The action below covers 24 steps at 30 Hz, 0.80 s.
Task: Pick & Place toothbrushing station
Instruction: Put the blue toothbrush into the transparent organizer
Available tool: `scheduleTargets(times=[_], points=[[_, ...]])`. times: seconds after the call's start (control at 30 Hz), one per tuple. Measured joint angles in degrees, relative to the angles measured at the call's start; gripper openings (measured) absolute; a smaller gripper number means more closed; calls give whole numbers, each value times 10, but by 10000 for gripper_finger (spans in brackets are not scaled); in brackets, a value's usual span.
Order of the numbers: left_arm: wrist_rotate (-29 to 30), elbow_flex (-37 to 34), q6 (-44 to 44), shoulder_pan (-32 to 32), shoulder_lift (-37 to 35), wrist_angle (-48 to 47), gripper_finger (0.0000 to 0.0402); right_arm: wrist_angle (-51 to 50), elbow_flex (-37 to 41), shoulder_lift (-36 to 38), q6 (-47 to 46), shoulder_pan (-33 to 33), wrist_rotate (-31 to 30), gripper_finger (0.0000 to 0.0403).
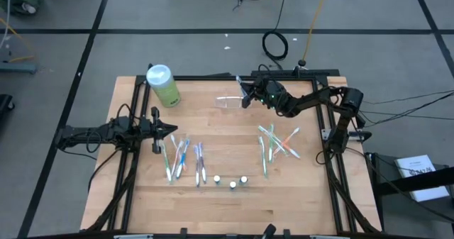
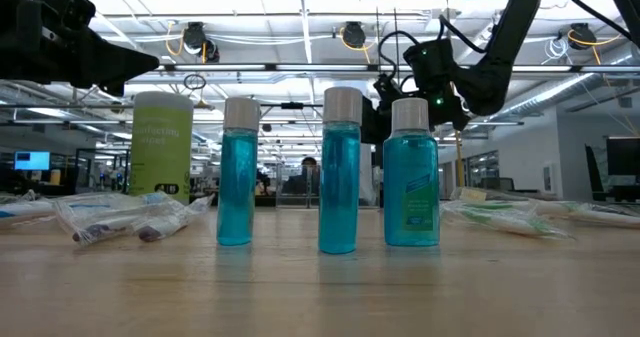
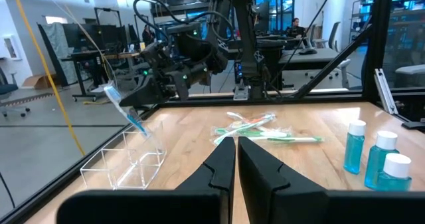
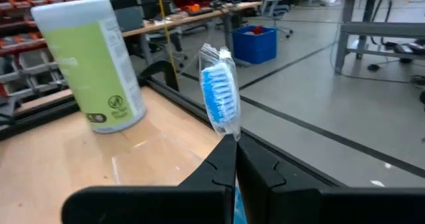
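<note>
The toothbrushing station, a small clear holder with upright compartments, stands on its base at the table's far middle. My right gripper hovers level just above it, shut on a wrapped blue toothbrush. The brush slants, and its lower end reaches the holder's rim; I cannot tell whether they touch. My left gripper waits shut at the table's left, touching nothing. My right gripper pinches the wrapped toothbrush just below its bristle head between its two fingers. The fingers come level from the table's right side. The head rises past the fingertips, and the handle slants down toward the holder, clear of the table.
A light-green bottle with a white cap stands at the far left. Wrapped toothbrushes lie in two heaps, left and right. Three small blue bottles stand near the front middle.
</note>
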State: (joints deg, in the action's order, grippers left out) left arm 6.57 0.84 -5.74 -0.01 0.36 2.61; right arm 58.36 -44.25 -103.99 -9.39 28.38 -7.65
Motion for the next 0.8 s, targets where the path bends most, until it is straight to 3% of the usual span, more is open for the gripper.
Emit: scheduleTargets(times=[0.4,0.8], points=[[0,0,0,0,0,1,26,2,0,0,0,15,-30,0],[0,0,-15,0,0,2,26,80,-4,1,-5,19,-27,0]])
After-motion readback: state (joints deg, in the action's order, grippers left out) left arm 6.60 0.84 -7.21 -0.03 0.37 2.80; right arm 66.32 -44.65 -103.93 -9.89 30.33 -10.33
